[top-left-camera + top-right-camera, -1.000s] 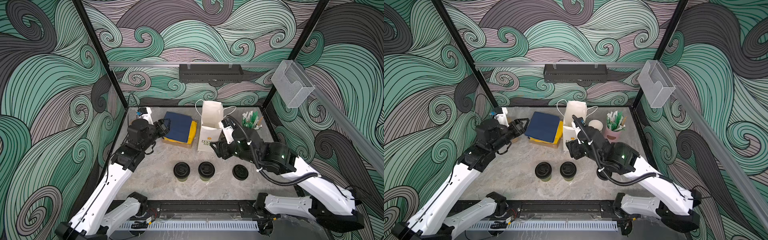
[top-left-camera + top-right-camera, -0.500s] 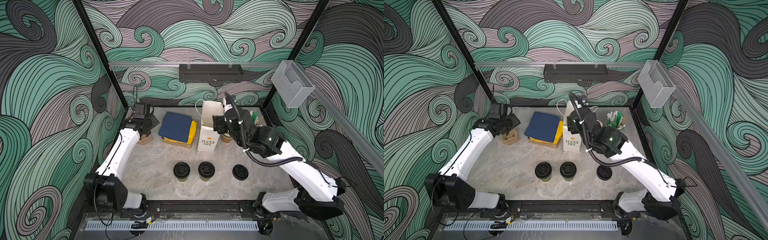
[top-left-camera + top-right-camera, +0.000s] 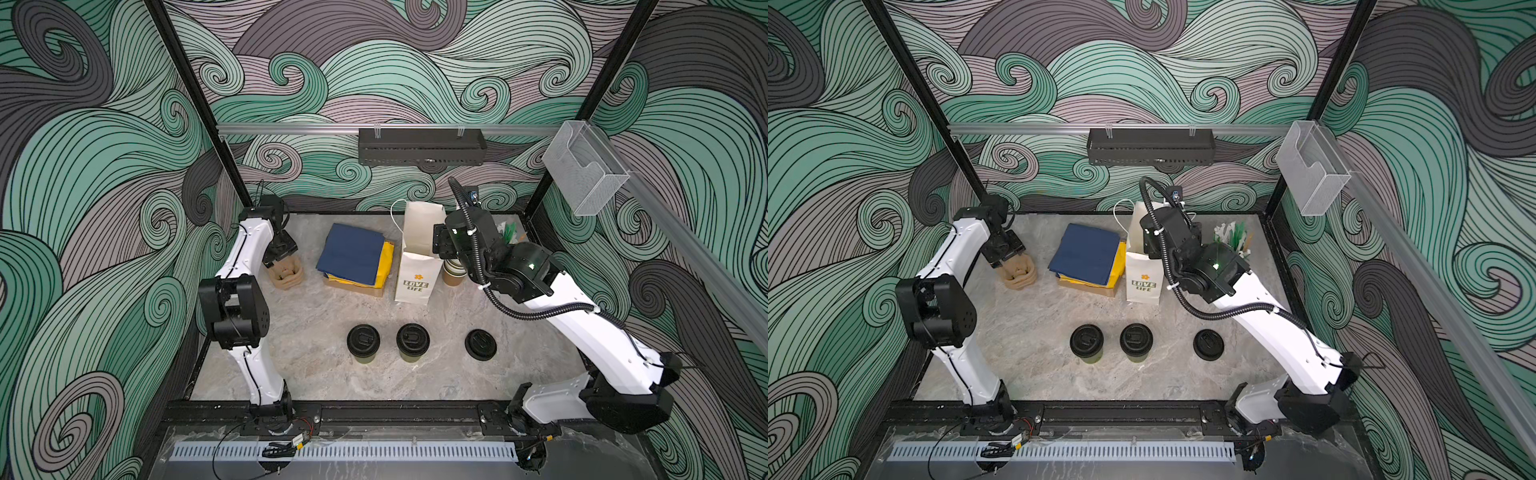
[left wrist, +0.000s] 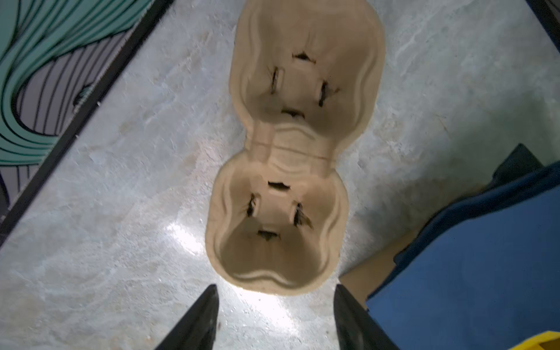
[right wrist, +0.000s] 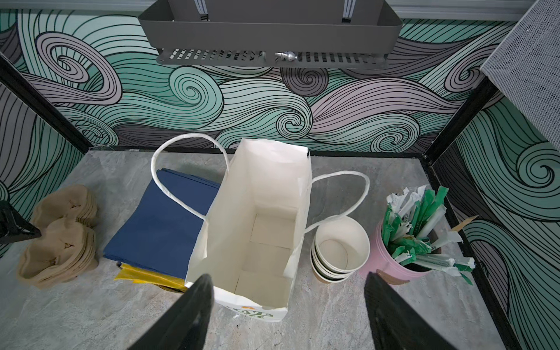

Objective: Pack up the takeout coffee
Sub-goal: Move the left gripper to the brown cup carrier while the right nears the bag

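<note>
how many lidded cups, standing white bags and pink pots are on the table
lidded cups: 2
standing white bags: 1
pink pots: 1
total: 4

You can read only one print: "LOVE LIFE" in dark block letters under a small orange flower mark, on the front of the white paper bag (image 3: 417, 272), shown in both top views (image 3: 1143, 274). In the right wrist view only the letter tops show at the bag's lower edge. Any print on the straw wrappers (image 5: 415, 218) is too small to read.
</note>
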`<state>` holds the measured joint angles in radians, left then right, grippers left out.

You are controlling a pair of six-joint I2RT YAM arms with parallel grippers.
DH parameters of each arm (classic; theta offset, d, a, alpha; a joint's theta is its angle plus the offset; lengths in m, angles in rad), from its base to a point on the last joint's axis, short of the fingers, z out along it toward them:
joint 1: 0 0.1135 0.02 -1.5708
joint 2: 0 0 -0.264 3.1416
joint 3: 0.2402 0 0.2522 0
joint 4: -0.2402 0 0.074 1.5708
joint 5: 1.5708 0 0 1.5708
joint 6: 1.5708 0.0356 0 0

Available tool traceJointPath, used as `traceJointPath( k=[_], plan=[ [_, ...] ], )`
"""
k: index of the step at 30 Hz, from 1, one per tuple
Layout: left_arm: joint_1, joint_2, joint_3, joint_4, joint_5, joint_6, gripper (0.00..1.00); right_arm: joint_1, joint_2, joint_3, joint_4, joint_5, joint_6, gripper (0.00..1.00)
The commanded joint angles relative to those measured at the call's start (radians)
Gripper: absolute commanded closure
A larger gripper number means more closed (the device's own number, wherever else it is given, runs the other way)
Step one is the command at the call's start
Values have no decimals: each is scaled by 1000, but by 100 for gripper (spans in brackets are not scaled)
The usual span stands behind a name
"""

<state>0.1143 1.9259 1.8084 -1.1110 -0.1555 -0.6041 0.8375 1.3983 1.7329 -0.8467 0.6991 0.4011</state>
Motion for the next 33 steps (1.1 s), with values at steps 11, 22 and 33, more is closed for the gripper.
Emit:
traceJointPath(
  k=[11, 22, 33],
  plan=[
    [55, 228, 275, -178, 67, 171, 39, -12, -21, -53, 90, 14, 11, 21],
    [54, 273, 294, -145, 71, 180, 45, -17, -22, -61, 90, 7, 2, 20],
    [54, 345, 374, -139, 71, 157, 48, -27, -23, -64, 88, 0, 1, 20]
  ],
)
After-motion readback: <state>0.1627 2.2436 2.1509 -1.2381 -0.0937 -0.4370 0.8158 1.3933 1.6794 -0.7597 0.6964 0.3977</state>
